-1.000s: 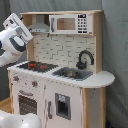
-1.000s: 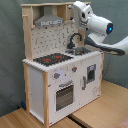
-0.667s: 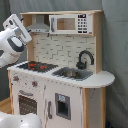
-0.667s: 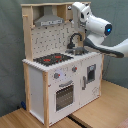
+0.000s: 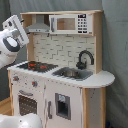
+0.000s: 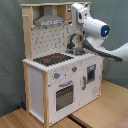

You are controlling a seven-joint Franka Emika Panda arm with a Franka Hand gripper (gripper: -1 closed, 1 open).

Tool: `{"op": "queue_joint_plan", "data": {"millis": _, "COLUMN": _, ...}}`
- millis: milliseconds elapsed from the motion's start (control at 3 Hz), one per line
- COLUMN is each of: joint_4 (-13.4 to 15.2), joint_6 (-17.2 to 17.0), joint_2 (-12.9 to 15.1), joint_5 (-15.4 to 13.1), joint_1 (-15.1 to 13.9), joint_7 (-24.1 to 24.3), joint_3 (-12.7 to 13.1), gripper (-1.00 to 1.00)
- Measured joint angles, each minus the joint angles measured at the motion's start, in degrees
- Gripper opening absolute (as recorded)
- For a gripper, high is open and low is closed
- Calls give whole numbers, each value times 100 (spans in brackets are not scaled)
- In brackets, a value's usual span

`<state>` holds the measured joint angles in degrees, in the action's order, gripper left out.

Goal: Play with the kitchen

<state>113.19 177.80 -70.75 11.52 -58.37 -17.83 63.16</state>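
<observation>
1. Below and beside your gripper (image 5: 15, 23) stands the kitchen (image 5: 62, 75), a tall white and light-wood toy unit; in the second exterior view it fills the frame's middle and left, on a wooden floor (image 6: 100, 107).
2. Behind the gripper, your white arm (image 6: 95, 27) reaches in from the second exterior view's right, crossing in front of the kitchen's upper shelf; in the first exterior view it comes in from the first exterior view's left edge.
3. Level with the gripper, you have the grey hood (image 5: 37, 27) just beside it, and the microwave (image 5: 70, 23) farther along the same shelf.
4. Under the gripper, well apart from it, lies the black hob (image 5: 35, 65) with its red rings.
5. Past the hob from the gripper sit the sink (image 5: 72, 73) and the black faucet (image 5: 85, 59).
6. Lowest, below the hob, the oven door (image 6: 64, 95) and knobs (image 6: 56, 76) face you on the front.
7. You cannot tell from either exterior view how far the gripper's fingers are parted, nor whether they hold anything.
</observation>
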Motion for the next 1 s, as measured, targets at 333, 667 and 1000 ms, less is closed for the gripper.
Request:
{"op": "queue_joint_plan", "data": {"millis": 333, "joint_4": -91, "joint_6": -553, "joint_2": -230, "joint_5": 0, "joint_1": -31, "joint_7": 466, "joint_3": -68, "gripper": 100}}
{"op": "queue_joint_plan", "data": {"millis": 667, "joint_4": -185, "joint_6": -1117, "joint_2": -409, "joint_5": 0, "joint_1": -46, "joint_7": 856, "joint_3": -129, "gripper": 100}}
{"op": "queue_joint_plan", "data": {"millis": 1000, "joint_4": -279, "joint_6": -1663, "joint_2": -541, "joint_5": -2, "joint_1": -48, "joint_7": 1183, "joint_3": -186, "gripper": 100}}
